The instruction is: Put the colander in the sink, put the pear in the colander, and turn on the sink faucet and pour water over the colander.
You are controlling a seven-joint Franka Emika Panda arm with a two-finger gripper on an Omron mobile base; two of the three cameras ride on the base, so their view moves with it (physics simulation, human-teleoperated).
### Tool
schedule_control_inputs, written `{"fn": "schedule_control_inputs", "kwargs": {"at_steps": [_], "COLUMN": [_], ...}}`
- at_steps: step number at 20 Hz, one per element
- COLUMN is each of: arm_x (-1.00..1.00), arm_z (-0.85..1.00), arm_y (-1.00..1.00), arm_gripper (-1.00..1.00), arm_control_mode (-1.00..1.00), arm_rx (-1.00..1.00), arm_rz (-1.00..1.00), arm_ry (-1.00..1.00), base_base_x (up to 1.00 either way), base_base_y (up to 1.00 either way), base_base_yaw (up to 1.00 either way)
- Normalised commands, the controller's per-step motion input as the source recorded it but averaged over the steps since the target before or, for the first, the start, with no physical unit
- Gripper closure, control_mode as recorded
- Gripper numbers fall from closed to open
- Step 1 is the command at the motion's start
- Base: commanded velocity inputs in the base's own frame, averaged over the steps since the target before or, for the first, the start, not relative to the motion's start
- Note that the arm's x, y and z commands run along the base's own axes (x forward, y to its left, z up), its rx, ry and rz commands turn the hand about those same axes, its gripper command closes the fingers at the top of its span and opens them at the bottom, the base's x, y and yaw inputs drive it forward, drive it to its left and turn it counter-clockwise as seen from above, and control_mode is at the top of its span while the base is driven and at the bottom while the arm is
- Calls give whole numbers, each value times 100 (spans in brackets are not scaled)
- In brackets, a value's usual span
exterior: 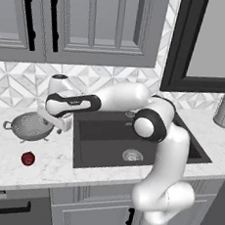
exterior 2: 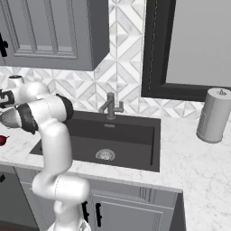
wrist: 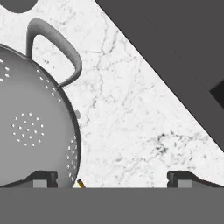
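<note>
Arm reaches out toward 9 o'clock from the base, hand low over the marble counter (exterior: 0,166) between the colander (exterior: 29,125) and the sink (exterior: 97,132). Gripper (exterior: 60,123) points down, fingers spread to full width, nothing between them

Hand view: colander bowl at 9 o'clock, one loop handle (wrist: 54,48) arching toward 11 o'clock. One fingertip (wrist: 43,178) sits over the colander's rim, the other (wrist: 181,178) over bare marble. Judged reason for this offset: the jaws straddle the rim wall, one finger inside the bowl and one outside, since a thin rim can be pinched and the whole bowl is too wide. Whether the fingertips touch the metal yet cannot be told

Colander stands upright on its base on the counter, at 9 o'clock of the sink, just beside the basin's near edge, so the lift into it looks short. Not yet in the sink

Pear (exterior: 28,158) lies on the counter at 6 o'clock of the colander, apart from it, untouched. It comes second

Sink faucet (exterior 2: 111,106) stands at the back rim of the basin, 12 o'clock of the drain (exterior 2: 105,154), spout angled over the basin. Lever position too small to read; no water seen

Step in hand, by judgement: first of three, approach to grasp the colander
</note>
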Motion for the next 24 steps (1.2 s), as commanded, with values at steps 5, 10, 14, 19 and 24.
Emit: {"fn": "schedule_control_inputs", "kwargs": {"at_steps": [5,10,14,19,24], "arm_x": [27,10,0,0,0], "arm_z": [-19,-26,-32,-33,-29], "arm_y": [12,4,0,0,-4], "arm_gripper": [-100,-100,-100,-100,-100], "arm_control_mode": [-100,-100,-100,-100,-100], "arm_rx": [-4,0,0,0,0], "arm_rz": [0,3,7,7,6], "arm_ry": [1,1,0,0,-1], "base_base_x": [0,0,0,0,0], "base_base_y": [0,0,0,0,0], "base_base_yaw": [0,0,0,0,0]}}
